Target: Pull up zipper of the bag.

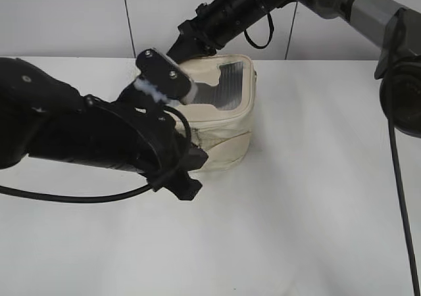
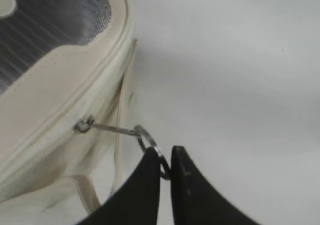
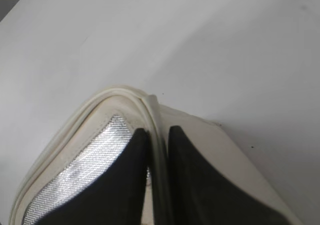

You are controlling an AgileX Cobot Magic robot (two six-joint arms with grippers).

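The cream bag (image 1: 223, 122) stands mid-table, its lid window (image 1: 227, 82) facing up. In the left wrist view the zipper line (image 2: 40, 150) runs under the lid rim to a silver pull (image 2: 112, 129) ending in a ring. My left gripper (image 2: 165, 160) is shut on that ring, just off the bag's corner. My right gripper (image 3: 157, 137) is slightly open around the bag's lid rim (image 3: 150, 107) at the far left corner. In the exterior view the left gripper's jaws are in view at the bag's front; the right arm (image 1: 230, 13) reaches in from above.
White table (image 1: 316, 210) all round the bag, a white wall behind. A black cable (image 1: 79, 197) trails from the left arm over the table. A cream strap (image 2: 85, 195) hangs at the bag's side.
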